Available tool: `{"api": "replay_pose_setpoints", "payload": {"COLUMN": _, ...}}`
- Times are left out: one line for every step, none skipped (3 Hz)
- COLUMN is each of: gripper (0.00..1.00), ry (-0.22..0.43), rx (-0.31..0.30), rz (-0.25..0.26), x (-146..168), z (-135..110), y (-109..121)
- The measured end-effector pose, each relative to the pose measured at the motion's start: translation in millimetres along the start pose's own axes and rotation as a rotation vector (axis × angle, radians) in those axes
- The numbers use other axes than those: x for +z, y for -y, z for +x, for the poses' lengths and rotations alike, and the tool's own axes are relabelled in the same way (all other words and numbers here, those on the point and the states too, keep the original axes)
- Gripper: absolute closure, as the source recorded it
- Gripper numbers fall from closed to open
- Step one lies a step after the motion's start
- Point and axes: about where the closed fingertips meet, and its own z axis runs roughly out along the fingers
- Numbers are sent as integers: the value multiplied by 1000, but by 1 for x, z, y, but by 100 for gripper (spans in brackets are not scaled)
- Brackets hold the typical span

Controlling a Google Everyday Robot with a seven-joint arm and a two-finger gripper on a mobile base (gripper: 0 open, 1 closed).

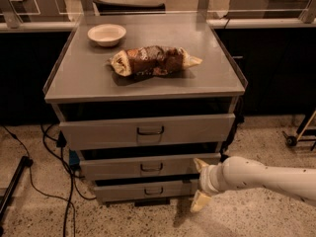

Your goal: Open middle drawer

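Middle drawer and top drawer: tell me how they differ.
The top drawer has a taller, wider front; the middle drawer is shorter and narrower. The gripper, open, sits by the middle drawer's right end, below the top drawer. Both are grey with a small dark handle at centre.

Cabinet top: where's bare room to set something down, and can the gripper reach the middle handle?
Grey metal cabinet top: bare front-left, between white bowl and front edge, and along the right edge beside the brown snack bag; centre crowded. The open gripper sits right of the middle grey drawer, nothing between it and the dark wire handle.
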Motion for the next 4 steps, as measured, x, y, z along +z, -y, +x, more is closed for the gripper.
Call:
{"api": "replay_pose_setpoints", "payload": {"gripper": 0, "ry": 7, "rx": -6, "rz": 20, "x": 15, "z": 2, "y": 14}}
{"api": "replay_pose_setpoints", "payload": {"gripper": 0, "ry": 1, "rx": -14, "rz": 37, "x": 32, "z": 5, "y": 36}}
{"api": "replay_pose_setpoints", "payload": {"gripper": 0, "ry": -9, "rx": -18, "rz": 45, "x": 42, "z": 7, "y": 53}}
{"api": "replay_pose_setpoints", "payload": {"gripper": 0, "ry": -20, "rx": -18, "rz": 40, "x": 59, "z": 9, "y": 70}}
